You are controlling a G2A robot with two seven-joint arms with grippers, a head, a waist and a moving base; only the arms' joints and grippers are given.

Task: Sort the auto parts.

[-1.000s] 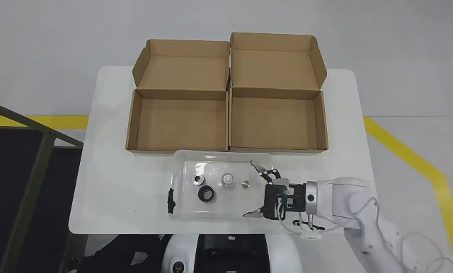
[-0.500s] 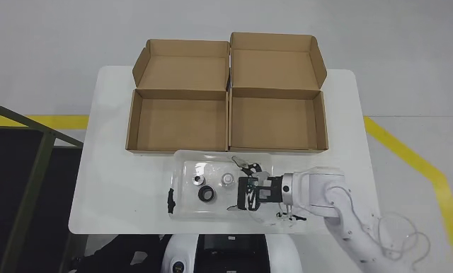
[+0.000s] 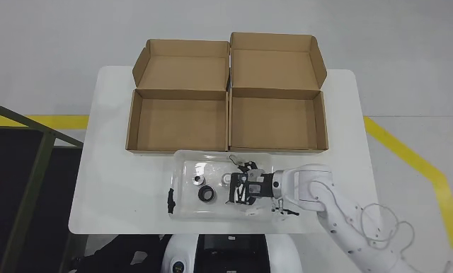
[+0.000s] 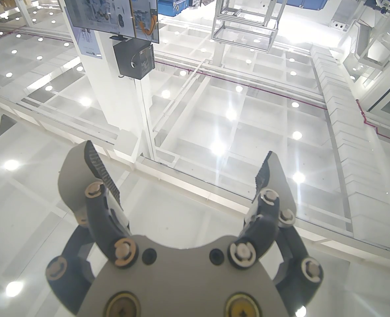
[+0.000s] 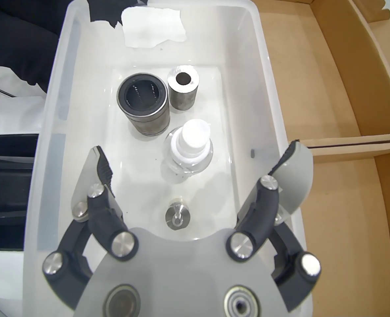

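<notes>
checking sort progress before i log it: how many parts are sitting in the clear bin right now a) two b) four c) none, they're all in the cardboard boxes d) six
b, the right wrist view shows four parts inside the clear bin: a large dark bearing, a smaller metal sleeve, a white-capped piece and a small metal stud.

The tub (image 5: 270, 80) is clear, smooth plastic. The big ring (image 5: 143, 110) and the small tube (image 5: 183, 93) are dull grey metal. The box (image 5: 313, 67) is brown cardboard, not shiny.
</notes>
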